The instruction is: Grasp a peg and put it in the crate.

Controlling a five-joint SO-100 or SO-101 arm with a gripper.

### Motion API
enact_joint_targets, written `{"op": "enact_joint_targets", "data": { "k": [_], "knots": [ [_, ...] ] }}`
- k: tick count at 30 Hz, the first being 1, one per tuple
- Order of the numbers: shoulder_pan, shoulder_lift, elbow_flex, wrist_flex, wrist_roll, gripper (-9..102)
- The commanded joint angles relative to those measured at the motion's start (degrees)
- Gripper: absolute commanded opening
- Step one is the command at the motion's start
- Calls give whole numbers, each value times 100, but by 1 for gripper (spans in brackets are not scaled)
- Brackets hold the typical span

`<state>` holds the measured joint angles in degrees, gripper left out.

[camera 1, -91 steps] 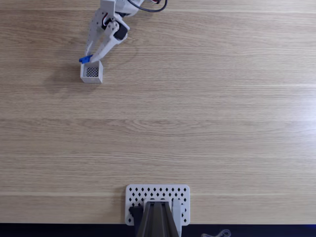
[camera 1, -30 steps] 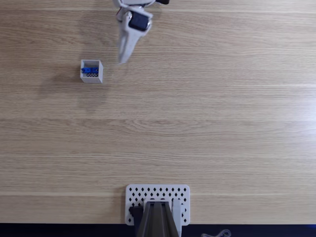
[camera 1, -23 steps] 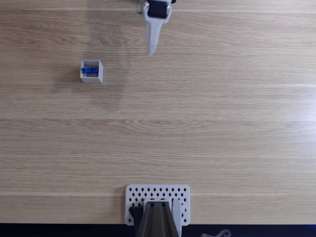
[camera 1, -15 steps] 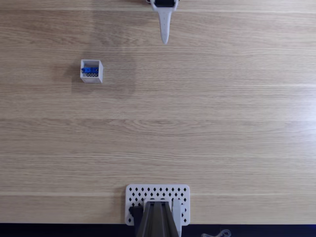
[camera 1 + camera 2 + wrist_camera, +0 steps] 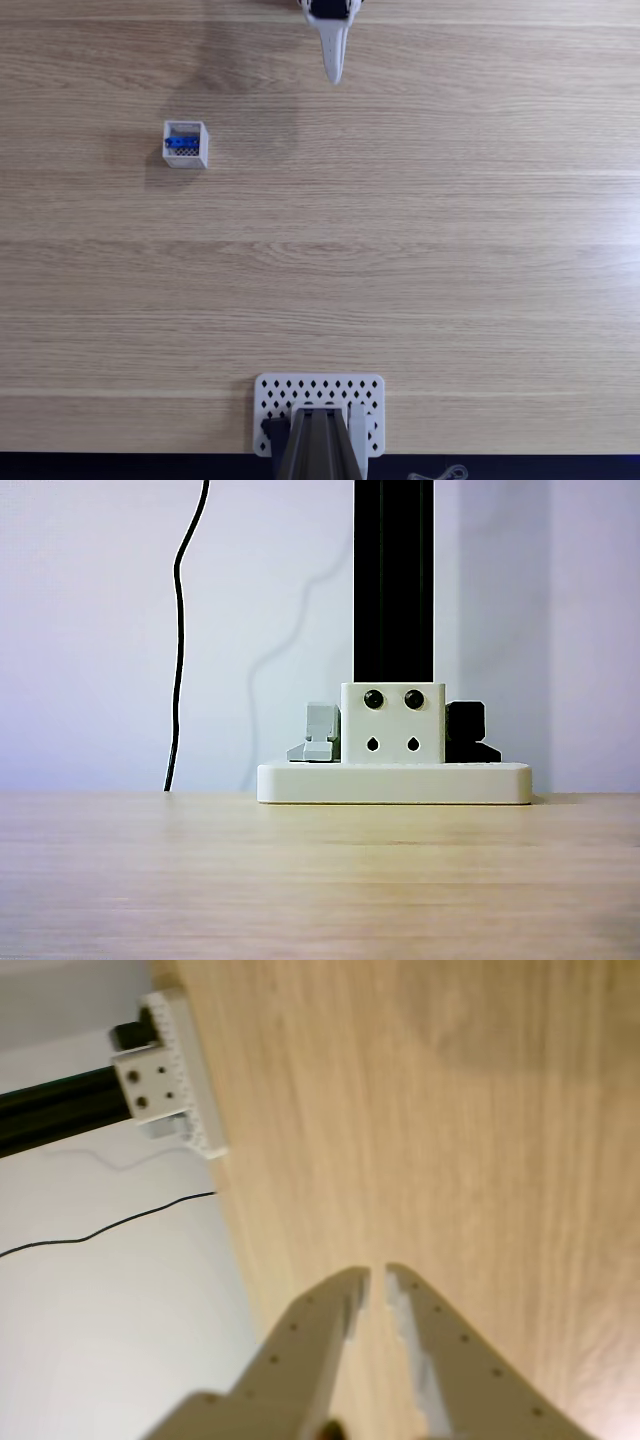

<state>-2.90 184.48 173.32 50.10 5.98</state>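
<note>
The crate [image 5: 186,161], a small white open box, stands on the wooden table at the upper left of the fixed view. Inside it, on the dark mesh bottom, lies the bright blue peg [image 5: 181,143]. My gripper [image 5: 334,79] hangs at the top centre of that view, well to the right of the crate, pointing down the picture. Its white fingers are closed together with nothing between them. In the wrist view the gripper [image 5: 378,1273] shows only a thin slit between its tips, above bare wood.
A flat white perforated plate [image 5: 365,392] carrying a black post [image 5: 318,448] sits at the table's near edge; it also shows in the other view as plate [image 5: 393,782] and in the wrist view as plate [image 5: 192,1095]. A black cable [image 5: 180,630] hangs by the wall.
Three seconds ago the gripper held the peg over the crate. The peg now lies inside, and the gripper has swung right to the top centre and shut, still moving now.
</note>
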Motion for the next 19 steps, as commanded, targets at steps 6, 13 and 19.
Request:
{"op": "enact_joint_targets", "data": {
  "k": [6, 13, 19],
  "knots": [
    [0, 650, 185, 220, -53, -1],
    [-9, 650, 185, 229, -97, 0],
    [-9, 642, 185, 237, -79, 0]
  ]
}}
